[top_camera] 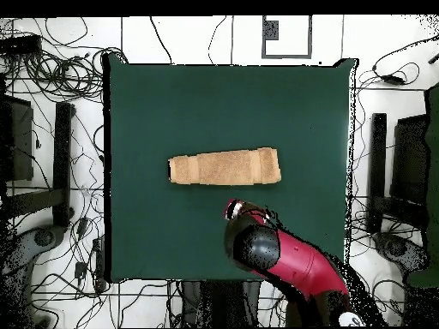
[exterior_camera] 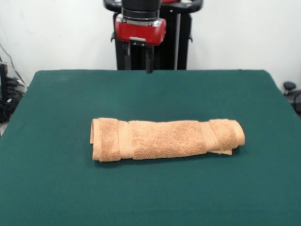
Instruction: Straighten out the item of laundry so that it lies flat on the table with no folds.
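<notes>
The item of laundry [exterior_camera: 164, 139], a light orange-tan terry towel, lies in the middle of the table [exterior_camera: 70, 94], folded over into a long narrow strip with woven bands near both ends. In the overhead view the towel [top_camera: 225, 166] is a horizontal strip on the green table [top_camera: 171, 94]. My gripper [exterior_camera: 138, 60] hangs open and empty above the table, just behind the towel and high above it. In the overhead view the gripper [top_camera: 237, 209] sits just below the towel, towards the robot's base.
The red and black arm [top_camera: 291, 261] reaches in from the bottom right of the overhead view. Cables and dark stands lie on the floor on both sides of the table. The black pedestal [exterior_camera: 181, 42] stands behind the far edge.
</notes>
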Robot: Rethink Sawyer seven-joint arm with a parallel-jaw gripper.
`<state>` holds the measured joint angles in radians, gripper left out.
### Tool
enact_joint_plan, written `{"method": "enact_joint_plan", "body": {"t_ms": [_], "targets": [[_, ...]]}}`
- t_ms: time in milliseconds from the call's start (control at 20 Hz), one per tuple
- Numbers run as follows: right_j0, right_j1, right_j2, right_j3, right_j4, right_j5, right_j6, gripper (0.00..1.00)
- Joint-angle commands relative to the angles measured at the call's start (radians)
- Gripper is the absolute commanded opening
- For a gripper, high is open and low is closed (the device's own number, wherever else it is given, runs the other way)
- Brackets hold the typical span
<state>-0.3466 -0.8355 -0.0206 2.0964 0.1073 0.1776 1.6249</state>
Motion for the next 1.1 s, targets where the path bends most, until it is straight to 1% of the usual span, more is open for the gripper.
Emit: {"method": "enact_joint_plan", "body": {"t_ms": [50,100,150,350,450,550,650,700,900,1100], "targets": [[0.088,0.023,-0.062,-0.003,0.222,-0.157,0.445,1.0],[0.095,0.037,-0.074,-0.013,0.245,-0.154,0.452,1.0],[0.086,0.048,-0.064,-0.022,0.267,-0.141,0.458,1.0],[0.083,0.065,-0.053,-0.027,0.298,-0.129,0.46,1.0],[0.099,0.074,-0.065,-0.024,0.322,-0.137,0.483,1.0],[0.1,0.074,-0.064,-0.023,0.327,-0.147,0.49,1.0],[0.125,0.088,-0.09,-0.032,0.346,-0.149,0.507,1.0],[0.118,0.091,-0.087,-0.039,0.333,-0.147,0.491,1.0],[0.052,0.085,-0.01,-0.033,0.251,-0.186,0.434,1.0],[0.045,0.119,-0.009,-0.06,0.25,-0.167,0.414,1.0]]}}
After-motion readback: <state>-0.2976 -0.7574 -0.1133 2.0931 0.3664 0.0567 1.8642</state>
